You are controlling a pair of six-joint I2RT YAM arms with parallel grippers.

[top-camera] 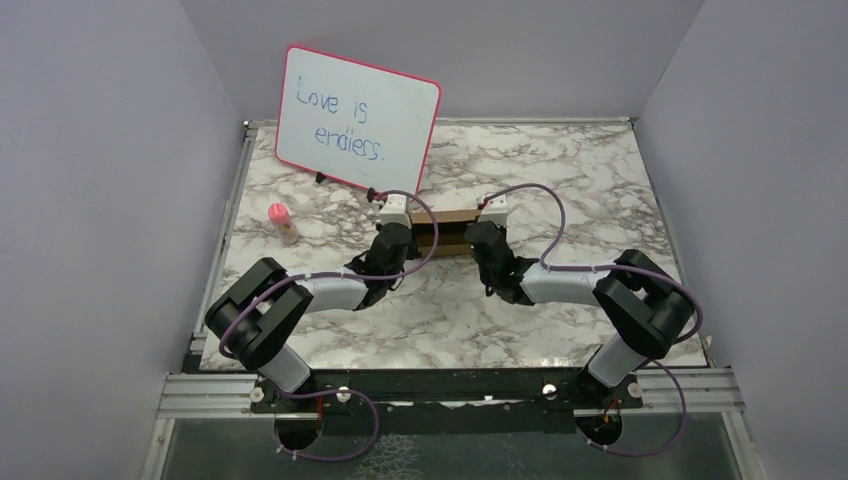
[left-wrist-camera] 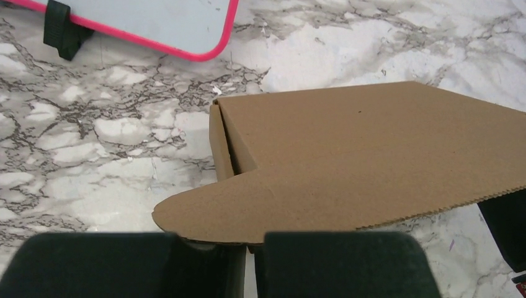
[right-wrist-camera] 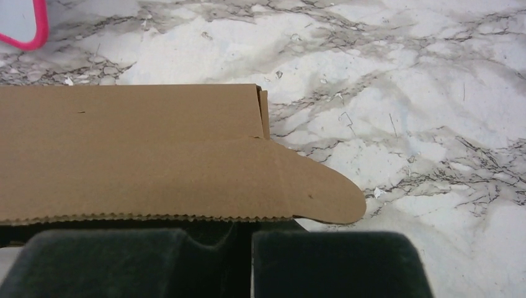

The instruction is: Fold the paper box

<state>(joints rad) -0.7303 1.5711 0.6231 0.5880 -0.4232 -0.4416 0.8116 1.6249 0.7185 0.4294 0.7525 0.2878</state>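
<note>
Your left claw (left-wrist-camera: 250,257): nearly closed, paper box (left-wrist-camera: 372,155) flap at its tips. Your right claw (right-wrist-camera: 250,254): closed; hold unclear.

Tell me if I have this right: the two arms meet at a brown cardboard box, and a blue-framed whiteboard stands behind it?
Not quite. The whiteboard has a pink frame, not a blue one, as the top view shows clearly. The rest is as you said: it stands behind the brown cardboard box that both arms reach.
</note>
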